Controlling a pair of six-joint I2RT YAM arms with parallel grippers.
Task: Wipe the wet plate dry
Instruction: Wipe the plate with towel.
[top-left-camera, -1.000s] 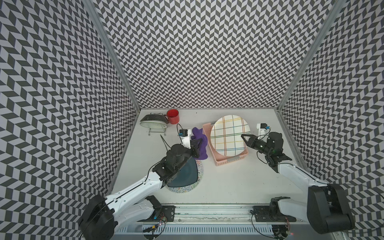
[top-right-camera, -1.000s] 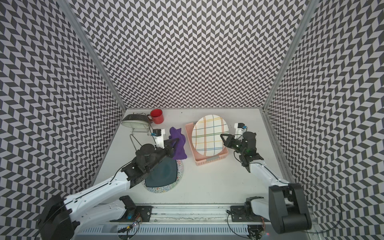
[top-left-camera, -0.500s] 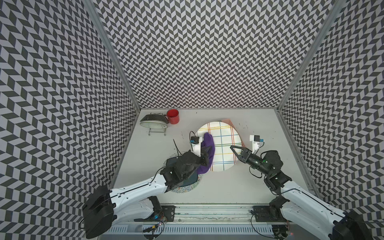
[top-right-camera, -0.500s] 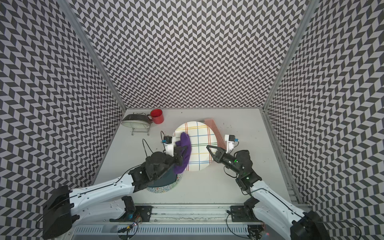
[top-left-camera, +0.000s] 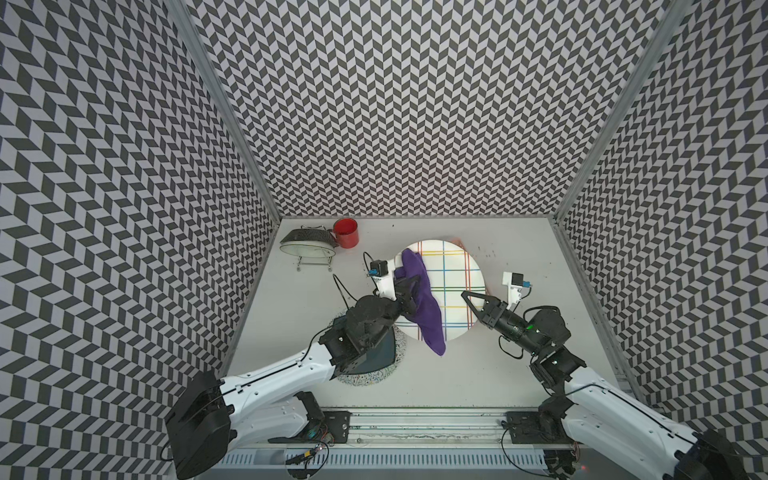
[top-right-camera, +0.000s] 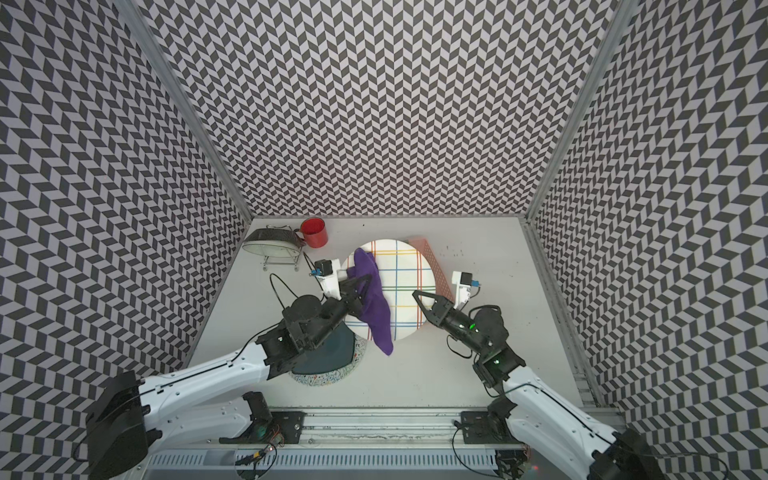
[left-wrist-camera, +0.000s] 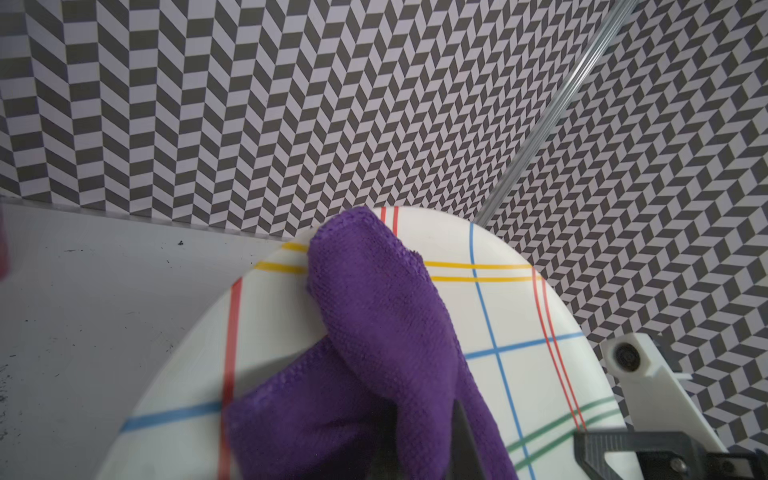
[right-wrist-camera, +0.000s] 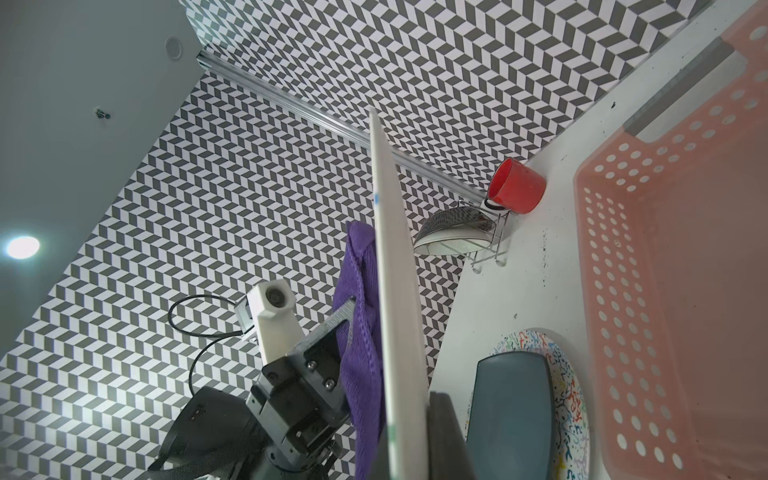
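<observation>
The plate (top-left-camera: 457, 274) is white with coloured grid lines and is held up in the air, its face turned toward both top views (top-right-camera: 405, 286). My right gripper (top-left-camera: 467, 297) is shut on the plate's right rim, seen edge-on in the right wrist view (right-wrist-camera: 415, 436). A purple cloth (top-left-camera: 419, 299) hangs down the left part of the plate's face. My left gripper (top-left-camera: 409, 291) is shut on the cloth and presses it against the plate (left-wrist-camera: 519, 311). In the left wrist view the cloth (left-wrist-camera: 386, 332) covers most of the left gripper (left-wrist-camera: 419, 449).
A pink perforated basket (right-wrist-camera: 665, 291) sits behind and below the plate. A red mug (top-left-camera: 345, 232) and a wire rack holding a bowl (top-left-camera: 308, 245) stand at the back left. A blue-grey dish (top-left-camera: 382, 357) on a speckled plate (top-left-camera: 365, 380) lies under the left arm.
The right gripper has lifted the plate out of the pink basket and brought it toward the middle. The left gripper has kept hold of the cloth, which now lies against the plate's face.
</observation>
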